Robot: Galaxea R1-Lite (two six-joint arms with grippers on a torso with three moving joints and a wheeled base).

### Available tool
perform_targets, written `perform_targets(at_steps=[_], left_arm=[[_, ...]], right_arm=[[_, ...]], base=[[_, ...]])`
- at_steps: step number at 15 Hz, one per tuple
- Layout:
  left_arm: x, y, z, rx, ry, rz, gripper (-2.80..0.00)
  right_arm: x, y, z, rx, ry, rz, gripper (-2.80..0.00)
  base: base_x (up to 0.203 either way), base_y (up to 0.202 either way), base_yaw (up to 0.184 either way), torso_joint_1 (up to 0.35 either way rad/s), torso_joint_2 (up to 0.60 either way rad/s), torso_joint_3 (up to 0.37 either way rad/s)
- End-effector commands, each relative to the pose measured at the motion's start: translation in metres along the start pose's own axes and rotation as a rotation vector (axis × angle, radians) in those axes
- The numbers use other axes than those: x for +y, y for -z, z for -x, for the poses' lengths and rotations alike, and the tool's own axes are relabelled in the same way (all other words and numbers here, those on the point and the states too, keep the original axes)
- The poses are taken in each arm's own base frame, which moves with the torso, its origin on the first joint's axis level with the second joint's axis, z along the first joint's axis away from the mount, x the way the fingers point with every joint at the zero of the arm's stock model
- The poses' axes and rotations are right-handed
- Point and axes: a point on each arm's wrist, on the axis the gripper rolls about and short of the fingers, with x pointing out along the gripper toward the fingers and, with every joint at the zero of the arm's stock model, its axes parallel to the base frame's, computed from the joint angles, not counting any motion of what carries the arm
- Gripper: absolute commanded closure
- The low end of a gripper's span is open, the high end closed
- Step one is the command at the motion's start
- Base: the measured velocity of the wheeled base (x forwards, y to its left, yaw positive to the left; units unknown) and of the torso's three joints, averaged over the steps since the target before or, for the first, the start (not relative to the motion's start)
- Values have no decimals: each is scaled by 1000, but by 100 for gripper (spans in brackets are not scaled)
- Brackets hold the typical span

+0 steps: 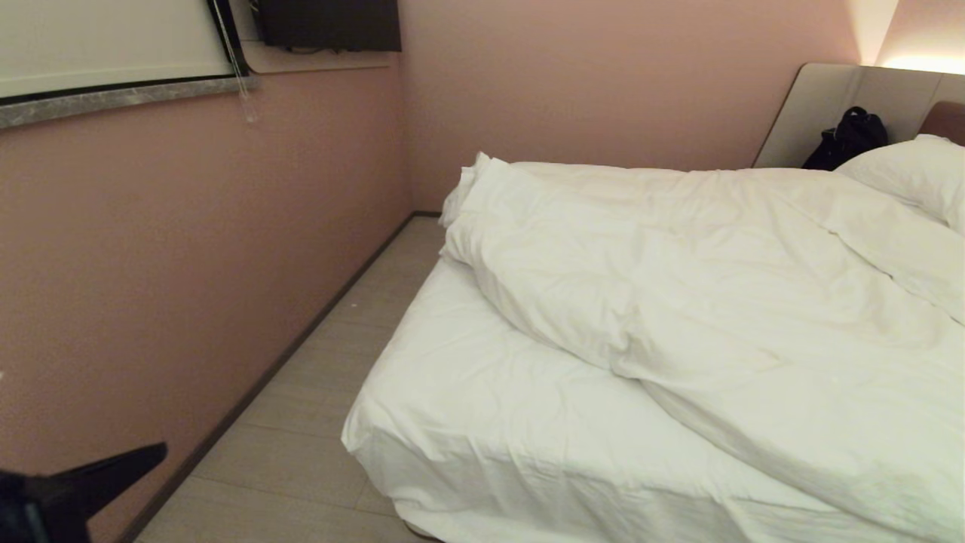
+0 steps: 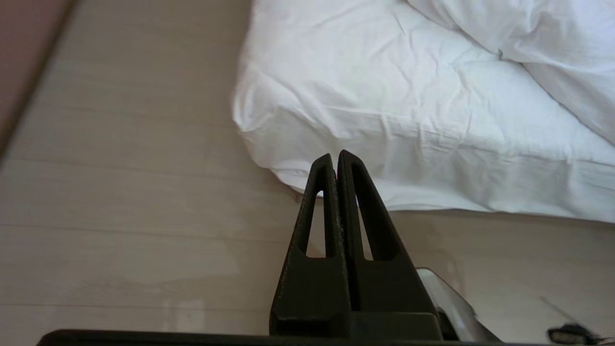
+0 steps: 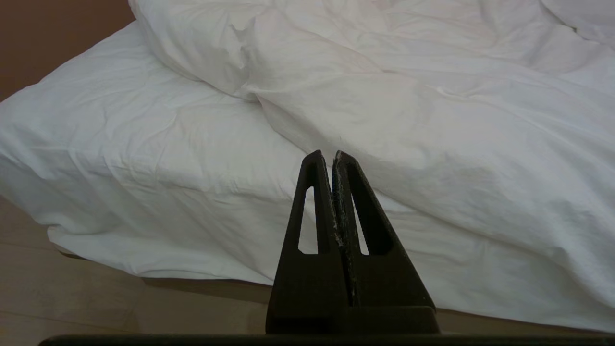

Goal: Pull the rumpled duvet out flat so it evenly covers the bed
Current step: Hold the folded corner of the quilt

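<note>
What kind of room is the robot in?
Most likely a bedroom, maybe in a hotel. There is a wide bed with a rumpled white duvet, a pillow and a padded headboard.

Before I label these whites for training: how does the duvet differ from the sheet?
The duvet is puffy and heaped in thick folds; the sheet is thin and lies flat. The duvet is bunched toward the pillow, while the sheet wraps the bed's near corner, uncovered. Both are white and wrinkled.
</note>
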Motion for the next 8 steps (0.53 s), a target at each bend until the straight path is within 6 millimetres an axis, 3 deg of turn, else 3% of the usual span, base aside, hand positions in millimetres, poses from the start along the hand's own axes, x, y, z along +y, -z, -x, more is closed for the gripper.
perform_targets(at_steps=[1, 5, 8], left_arm=[[14, -11, -65, 201, -10, 55, 0], [24, -34, -174, 295, 53, 61, 0], [11, -44, -247, 297, 126, 17, 0]], right_arm=[[0, 0, 0, 0, 0, 1, 0], [0, 0, 0, 0, 0, 1, 0], [0, 0, 0, 1, 0, 1, 0]], base=[[0, 0, 0, 0, 0, 0], [0, 0, 0, 0, 0, 0], [0, 0, 0, 0, 0, 0]])
